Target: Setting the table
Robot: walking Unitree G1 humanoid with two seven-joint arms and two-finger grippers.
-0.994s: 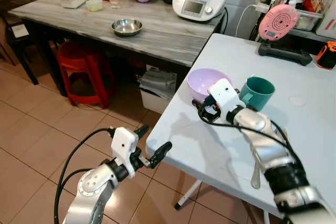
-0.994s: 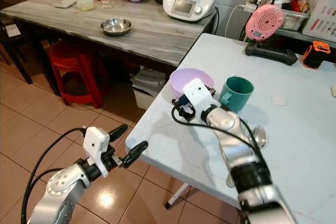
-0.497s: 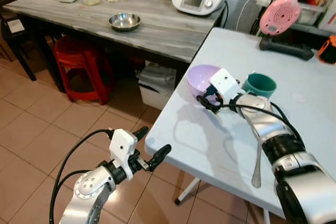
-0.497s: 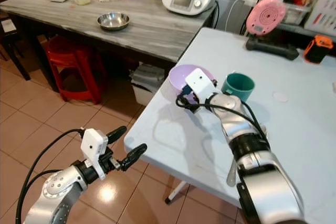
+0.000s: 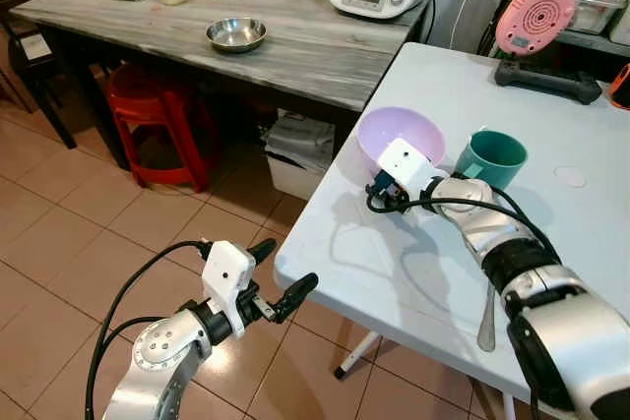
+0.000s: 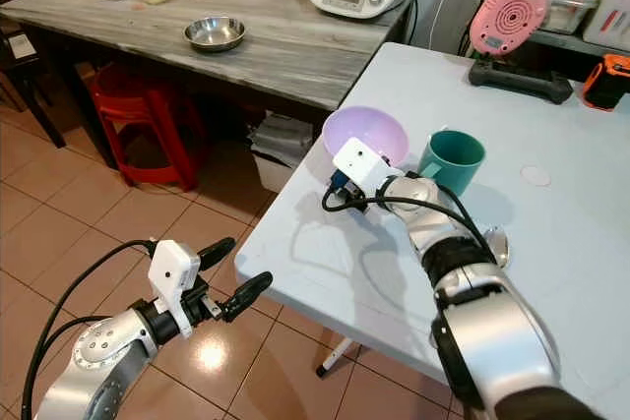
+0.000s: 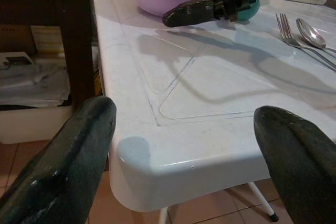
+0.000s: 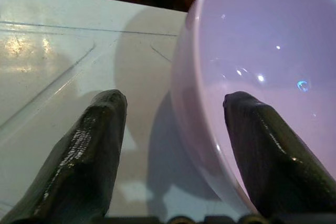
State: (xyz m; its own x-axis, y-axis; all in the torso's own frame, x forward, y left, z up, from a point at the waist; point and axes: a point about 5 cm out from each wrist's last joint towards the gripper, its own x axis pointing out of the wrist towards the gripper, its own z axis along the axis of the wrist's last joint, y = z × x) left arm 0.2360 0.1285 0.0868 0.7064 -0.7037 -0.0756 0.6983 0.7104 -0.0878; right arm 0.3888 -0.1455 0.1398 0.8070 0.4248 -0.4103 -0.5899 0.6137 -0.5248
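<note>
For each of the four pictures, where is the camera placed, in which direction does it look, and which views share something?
Left eye view: head, looking down at the white plastic table; both arms show.
Right eye view: same scene; right gripper straddles the lilac plastic bowl rim.
Left wrist view: looks along the open left gripper at the table corner.
Right wrist view: looks along open fingers at the bowl wall.
Shared: all show bowl and table.

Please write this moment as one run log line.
right gripper: open, straddling purple bowl rim | left gripper: open, idle | teal cup: beside bowl
</note>
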